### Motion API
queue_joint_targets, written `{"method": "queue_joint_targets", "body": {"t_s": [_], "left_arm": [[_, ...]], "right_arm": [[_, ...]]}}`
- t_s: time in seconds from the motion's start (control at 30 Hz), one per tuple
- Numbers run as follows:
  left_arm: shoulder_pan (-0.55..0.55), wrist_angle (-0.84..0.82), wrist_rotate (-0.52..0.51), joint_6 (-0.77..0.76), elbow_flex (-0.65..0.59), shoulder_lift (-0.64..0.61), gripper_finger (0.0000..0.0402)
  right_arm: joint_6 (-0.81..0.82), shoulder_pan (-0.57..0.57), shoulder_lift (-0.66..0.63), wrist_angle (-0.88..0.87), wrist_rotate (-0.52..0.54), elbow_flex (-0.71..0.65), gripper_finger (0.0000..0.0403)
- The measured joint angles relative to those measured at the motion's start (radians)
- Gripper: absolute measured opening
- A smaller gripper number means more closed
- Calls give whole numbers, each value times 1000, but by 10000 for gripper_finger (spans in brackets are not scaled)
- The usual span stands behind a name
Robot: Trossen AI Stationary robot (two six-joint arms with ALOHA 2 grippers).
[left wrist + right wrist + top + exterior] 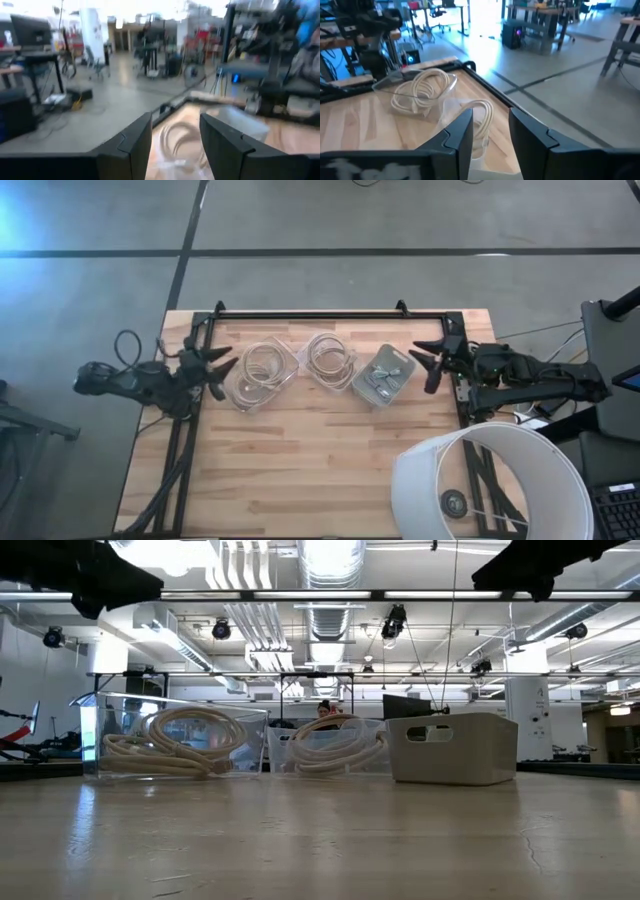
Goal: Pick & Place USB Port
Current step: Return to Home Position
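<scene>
L gripper (224,376) hovers at the table's (300,470) left edge, fingers apart and carrying nothing, tips just beside the left clear bin (120,730) and its coiled cream cables (185,740). A second clear bin (300,745) with a similar coil sits next to it at centre. To the right is the white bin (455,750), where the charger cables (383,380) lie inside, so pick & place looks done w/ only the arms' retreat left. R gripper (421,367) is near the white bin's right side, fingers also apart and empty, arm reaching in from the table's right edge. Main risk from here, as a guess: a low or inward swing on the way home could let a fingertip clip a bin wall. The clear bins look light, so a nudge might slide one or tip a coil out. The L gripper is the likelier culprit, being nearest a bin. Less likely, the R arm's elbow brushes the big white round shade (412,480) at the near right corner. Room to move: the bins line the far half, w/ a black frame rail (330,314) along the far edge behind them. The near half of the table is open wood, and both arms have free space outward, away from the bins.
</scene>
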Motion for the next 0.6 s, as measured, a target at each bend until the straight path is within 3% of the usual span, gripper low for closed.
{"method": "queue_joint_targets", "body": {"t_s": [0.1,0.27,0.6], "left_arm": [[0,85,43,52,-54,-48,170],[0,91,160,80,-92,-113,170],[0,86,176,92,-139,-181,170]], "right_arm": [[-8,0,-28,16,-3,-17,116],[-21,0,-80,23,-5,-49,111],[-63,0,-201,33,-11,-107,122]]}}
